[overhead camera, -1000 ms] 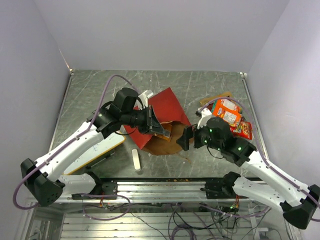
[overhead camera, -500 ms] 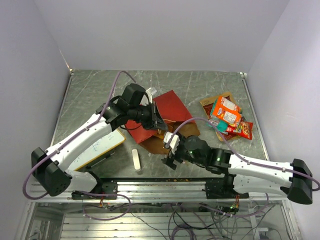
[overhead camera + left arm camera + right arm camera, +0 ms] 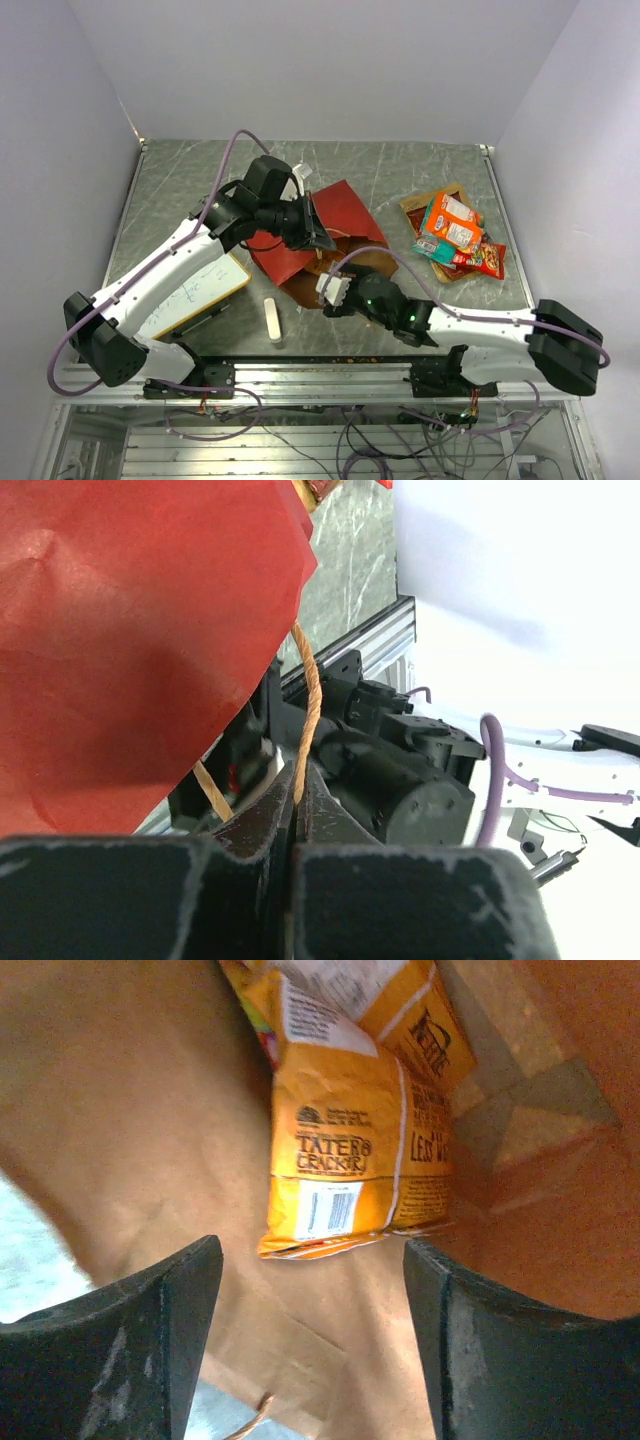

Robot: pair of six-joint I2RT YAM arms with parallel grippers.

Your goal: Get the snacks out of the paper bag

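The paper bag (image 3: 335, 212) lies on its side, red outside, its brown mouth facing the near edge. My left gripper (image 3: 316, 243) is shut on its twisted tan handle (image 3: 308, 705) and holds the red wall (image 3: 130, 630) up. My right gripper (image 3: 331, 291) is open at the bag's mouth. In the right wrist view an orange snack packet (image 3: 350, 1170) lies on the brown inside (image 3: 120, 1110), just beyond my open gripper (image 3: 312, 1295). A second orange packet (image 3: 400, 1010) lies behind it. Several snacks (image 3: 455, 232) lie piled at the right.
A whiteboard (image 3: 195, 295) lies at the near left under the left arm. A small white eraser bar (image 3: 271, 320) lies next to it. The metal rail (image 3: 320, 375) runs along the near edge. Walls close the back and sides.
My right arm has swung left from the snack pile and down to the bag's mouth. My left gripper has drawn the handle slightly back, keeping the bag open.
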